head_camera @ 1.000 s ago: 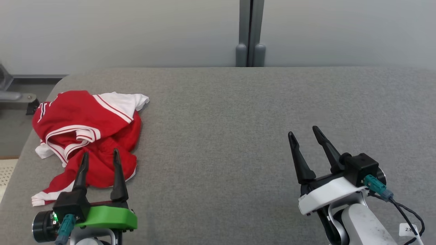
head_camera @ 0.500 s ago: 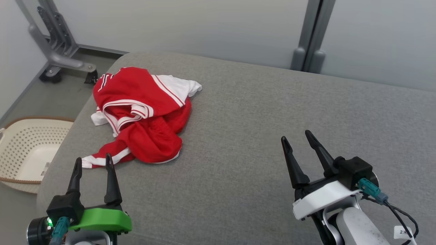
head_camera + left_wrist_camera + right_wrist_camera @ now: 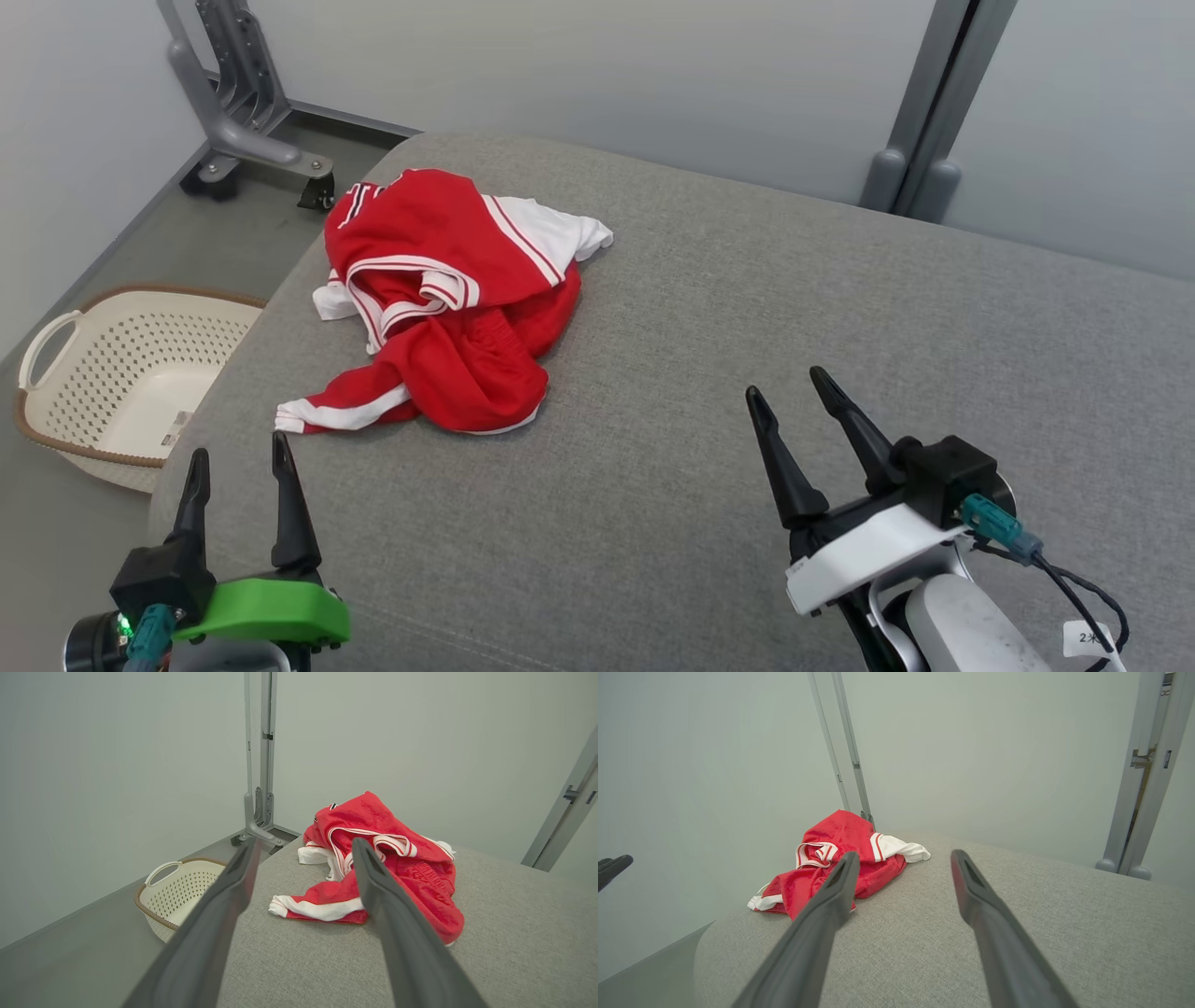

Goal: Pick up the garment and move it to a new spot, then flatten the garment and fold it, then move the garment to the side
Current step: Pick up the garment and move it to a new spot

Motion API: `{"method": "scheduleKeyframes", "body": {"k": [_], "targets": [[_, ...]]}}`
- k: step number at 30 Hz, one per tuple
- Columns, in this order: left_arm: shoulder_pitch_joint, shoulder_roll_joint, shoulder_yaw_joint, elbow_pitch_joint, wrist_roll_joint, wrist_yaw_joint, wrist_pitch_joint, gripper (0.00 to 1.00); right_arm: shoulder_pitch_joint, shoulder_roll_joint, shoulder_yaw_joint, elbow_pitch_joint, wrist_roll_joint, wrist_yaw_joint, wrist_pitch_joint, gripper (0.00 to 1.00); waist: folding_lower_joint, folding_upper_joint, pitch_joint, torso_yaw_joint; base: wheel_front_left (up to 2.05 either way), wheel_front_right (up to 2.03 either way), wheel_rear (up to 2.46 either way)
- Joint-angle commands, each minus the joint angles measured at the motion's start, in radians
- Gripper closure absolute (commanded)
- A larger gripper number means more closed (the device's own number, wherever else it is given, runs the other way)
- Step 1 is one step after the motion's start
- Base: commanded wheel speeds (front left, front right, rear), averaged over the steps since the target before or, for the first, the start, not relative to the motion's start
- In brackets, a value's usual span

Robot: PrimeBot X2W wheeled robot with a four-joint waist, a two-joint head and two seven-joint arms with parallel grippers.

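A crumpled red garment [image 3: 448,299] with white stripes and a white sleeve lies in a heap near the left end of the grey padded surface [image 3: 747,308]. In the left wrist view the garment [image 3: 397,868] lies ahead, one striped cuff pointing to the left. My left gripper [image 3: 236,455] stands open near the front left corner, a short way from that cuff and touching nothing. My right gripper [image 3: 786,390] stands open over bare cushion at the front right, well away from the garment [image 3: 840,868].
A cream perforated laundry basket [image 3: 121,373] sits on the floor to the left of the surface. A grey wheeled metal stand [image 3: 243,121] is at the far left by the wall. A grey post [image 3: 924,112] rises behind the surface.
The head camera has swung to the left, so the whole picture has shifted and the basket and stand have come into view. The garment lies as before. Both grippers stay open.
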State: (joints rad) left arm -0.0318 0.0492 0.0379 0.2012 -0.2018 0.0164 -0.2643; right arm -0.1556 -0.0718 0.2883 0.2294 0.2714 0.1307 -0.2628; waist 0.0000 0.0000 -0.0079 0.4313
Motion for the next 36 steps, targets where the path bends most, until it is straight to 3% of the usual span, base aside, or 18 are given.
{"method": "scheduleKeyframes", "body": {"k": [1,9,15,19,28,36], "targets": [[0.002,0.002,0.003,0.005,-0.010,-0.006,0.000,0.00,-0.009,-0.007,0.000,0.000,0.006,0.000,-0.003,0.00,0.0000,0.0000,0.003,-0.012,0.00,0.00,0.00],[-0.027,0.003,-0.003,0.036,-0.029,-0.023,0.000,0.00,-0.015,-0.016,0.015,-0.002,0.017,0.000,-0.003,0.00,0.0000,0.0000,0.017,-0.063,0.00,0.00,0.00],[-0.104,0.013,-0.026,0.126,-0.079,-0.078,0.023,0.00,-0.032,-0.022,0.017,-0.005,0.020,0.000,-0.003,0.00,0.0000,0.0000,0.033,-0.108,0.00,0.00,0.00],[-0.206,0.039,-0.031,0.199,-0.125,-0.102,0.169,0.00,-0.041,-0.021,0.015,-0.011,0.019,0.000,-0.003,0.00,0.0000,0.0000,0.051,-0.151,0.00,0.00,0.00],[-0.435,0.151,-0.037,0.295,-0.269,-0.132,0.662,0.00,-0.096,-0.031,0.007,-0.032,0.025,0.000,-0.003,0.00,0.0000,0.0000,0.133,-0.283,0.00,0.00,0.00],[-0.526,0.220,-0.038,0.483,-0.368,-0.142,0.927,0.00,-0.149,-0.036,0.005,-0.048,0.034,0.000,-0.003,0.00,0.0000,0.0000,0.209,-0.397,0.00,0.00,0.00]]}}
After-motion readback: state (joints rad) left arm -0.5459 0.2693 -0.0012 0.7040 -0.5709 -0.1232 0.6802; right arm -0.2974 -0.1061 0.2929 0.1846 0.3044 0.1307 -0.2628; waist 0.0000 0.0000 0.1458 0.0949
